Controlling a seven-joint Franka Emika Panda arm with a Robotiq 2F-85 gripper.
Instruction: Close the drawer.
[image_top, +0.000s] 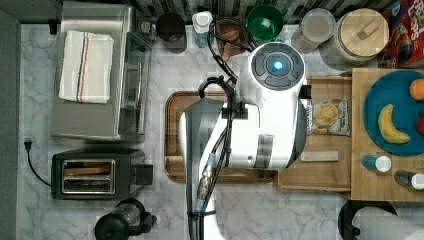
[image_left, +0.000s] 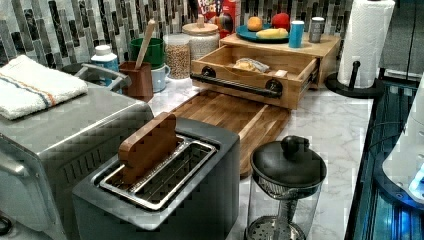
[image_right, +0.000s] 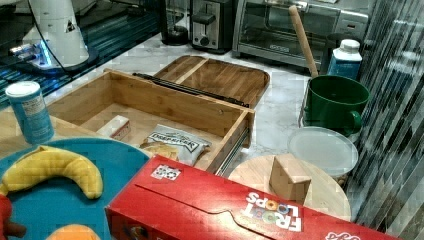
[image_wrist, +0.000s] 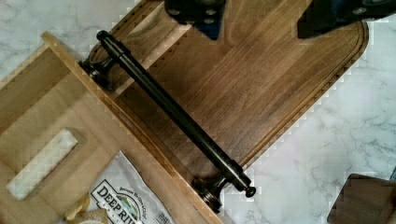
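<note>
Two of my fingertips (image_wrist: 205, 18) hang spread wide apart with nothing between them, so my gripper (image_wrist: 266, 18) holds nothing above the brown tray (image_wrist: 261, 88). Just beside them the black handle (image_wrist: 175, 114) crosses the front of the drawer (image_right: 165, 107), which stands pulled out over the tray's edge on the marble counter (image_top: 165, 210). Inside it lie a chip bag (image_right: 172, 142) and a small pale block (image_right: 115, 127).
</note>
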